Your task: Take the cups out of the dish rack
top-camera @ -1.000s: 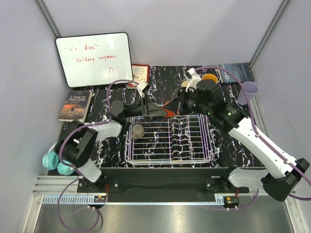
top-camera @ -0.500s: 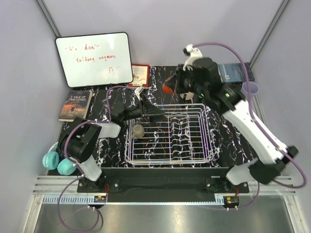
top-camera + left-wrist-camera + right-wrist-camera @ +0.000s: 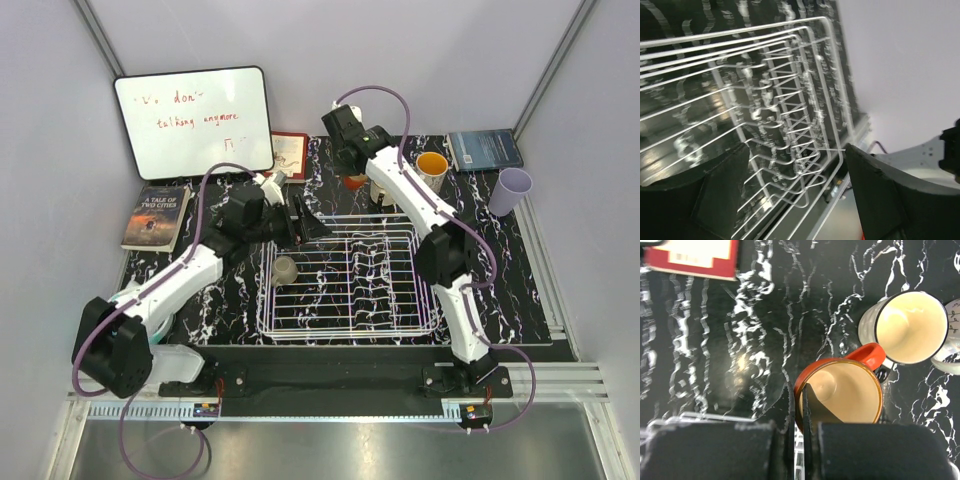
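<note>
1. Dish rack (image 3: 350, 285) sat mid-table (image 3: 510, 280); grey-brown cup (image 3: 285, 270) sat in its left end
2. Left gripper (image 3: 796, 150) at rack's far-left corner, jaws wide apart, empty
3. Right gripper (image 3: 799, 407) jaws pinched orange mug (image 3: 840, 390) by its rim beyond rack, beside cream mug (image 3: 910, 327)

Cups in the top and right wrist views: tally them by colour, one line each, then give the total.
red-orange mug: 1
cream mug: 1
orange cup: 1
lavender tumbler: 1
grey-brown cup: 1
Total: 5
</note>
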Motion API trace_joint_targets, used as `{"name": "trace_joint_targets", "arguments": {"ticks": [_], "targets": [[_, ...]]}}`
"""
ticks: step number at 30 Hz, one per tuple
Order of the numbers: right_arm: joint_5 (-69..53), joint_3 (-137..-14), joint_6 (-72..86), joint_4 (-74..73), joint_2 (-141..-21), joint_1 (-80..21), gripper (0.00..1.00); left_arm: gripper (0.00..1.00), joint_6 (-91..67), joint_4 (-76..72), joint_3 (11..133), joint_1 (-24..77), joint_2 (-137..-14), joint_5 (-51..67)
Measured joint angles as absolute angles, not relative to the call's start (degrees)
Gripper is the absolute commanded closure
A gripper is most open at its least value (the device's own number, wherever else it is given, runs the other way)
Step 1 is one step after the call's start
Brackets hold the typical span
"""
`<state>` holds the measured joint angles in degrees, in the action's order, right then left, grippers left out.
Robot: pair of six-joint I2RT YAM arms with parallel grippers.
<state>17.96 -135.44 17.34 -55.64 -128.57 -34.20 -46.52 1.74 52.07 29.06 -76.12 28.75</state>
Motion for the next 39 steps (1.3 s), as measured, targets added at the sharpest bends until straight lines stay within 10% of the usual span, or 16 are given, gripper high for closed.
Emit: {"name": "trace_joint_targets", "arguments": {"ticks": [39], "targets": [[23.68,-148.68,14.94,-55.53,-152.55,-33.30,0.92,0.19,-43.16,21.43,44.36,31.42,-61.19,5.54]]}}
